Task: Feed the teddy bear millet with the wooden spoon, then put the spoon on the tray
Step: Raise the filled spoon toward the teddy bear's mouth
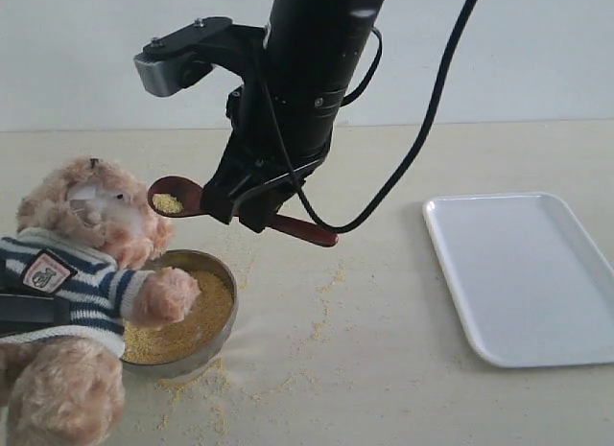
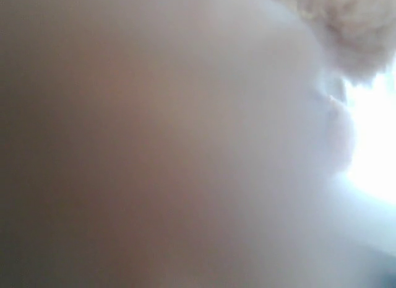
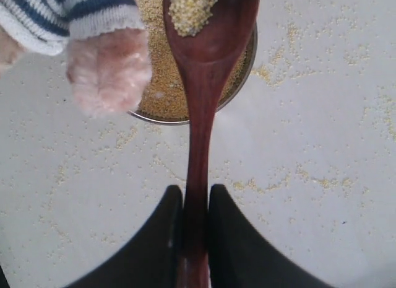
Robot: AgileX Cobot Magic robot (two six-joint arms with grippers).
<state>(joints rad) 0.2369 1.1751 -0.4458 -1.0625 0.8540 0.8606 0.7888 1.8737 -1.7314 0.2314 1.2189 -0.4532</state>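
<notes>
So the right claw (image 1: pixel 251 208) is clamped tight on the handle of the wooden spoon (image 1: pixel 182 199), jaws nearly together with just the slim handle between them. You can see it clearly in the right wrist view, where the claw (image 3: pixel 195 198) pinches the spoon (image 3: pixel 201 83) around the middle of the handle.

The spoon is up in the air and roughly level. Its round end points toward 9 o'clock and sits just beside the teddy bear's (image 1: pixel 91 235) muzzle, though I can't tell if it's actually touching. There's a small pile of millet (image 1: pixel 168 204) in the spoon.

The bear sits at about 8 o'clock on the surface (image 1: pixel 384 369), with one paw hanging over the metal bowl (image 1: pixel 230 297), which is full of more millet. The spoon hovers above the bowl's far edge. Loose grains (image 1: pixel 326 283) are scattered on the surface around the bowl and out toward the middle.

The white tray (image 1: pixel 537 273) lies flat at 3 o'clock, well apart from the spoon and bowl.

The left claw I can't tell about, open or shut. Its camera is one big blur with a bit of tan fluff (image 2: pixel 352 28) in a corner. There's a dark bar (image 1: pixel 29 312) across the bear's belly at the frame edge, not sure what that is.
</notes>
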